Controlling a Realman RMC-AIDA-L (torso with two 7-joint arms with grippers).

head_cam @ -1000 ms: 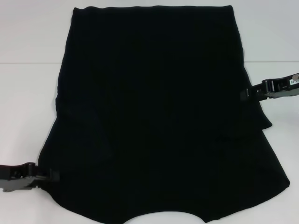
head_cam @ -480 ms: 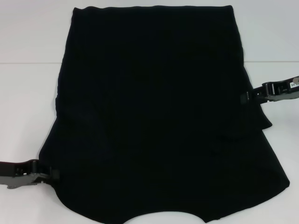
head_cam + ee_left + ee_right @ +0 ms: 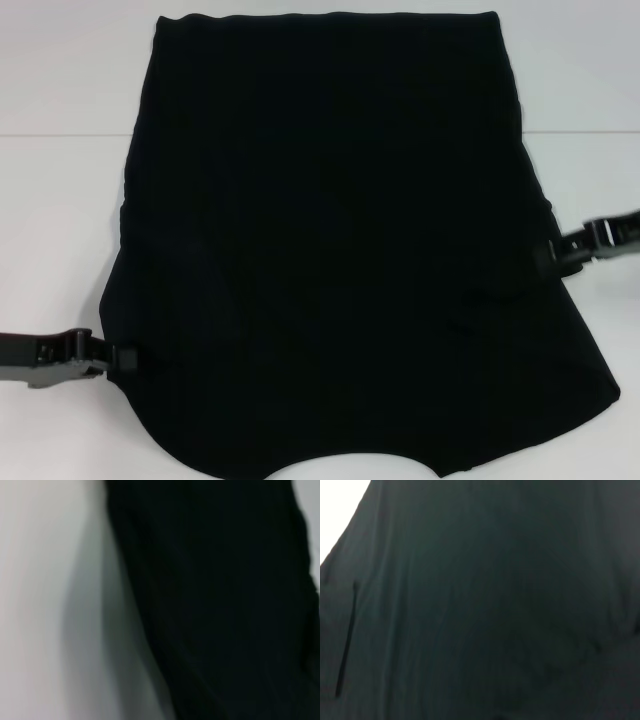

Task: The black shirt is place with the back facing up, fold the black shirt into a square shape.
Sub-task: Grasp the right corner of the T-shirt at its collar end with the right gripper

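Both of my arms are reaching in low from the sides toward the large plain black soft-cloth T-shirt (image 3: 330, 240), which is lying spread flat on the white table (image 3: 60, 100) and filling most of the middle of my head view, its curved neckline edge at the near end and its straight edge at the far end. I am holding my left gripper (image 3: 126, 358) right at the shirt's near left edge, touching or just beside the cloth, and my right gripper (image 3: 549, 256) at the right edge, about halfway along that side. Whether the left one is pinching the fabric or sitting loose, I cannot tell, while the right one is not pinching the fabric. Cloth is filling my right wrist view (image 3: 485, 605), and in my left wrist view the shirt (image 3: 215, 600) is lying beside bare white tabletop (image 3: 40, 600).
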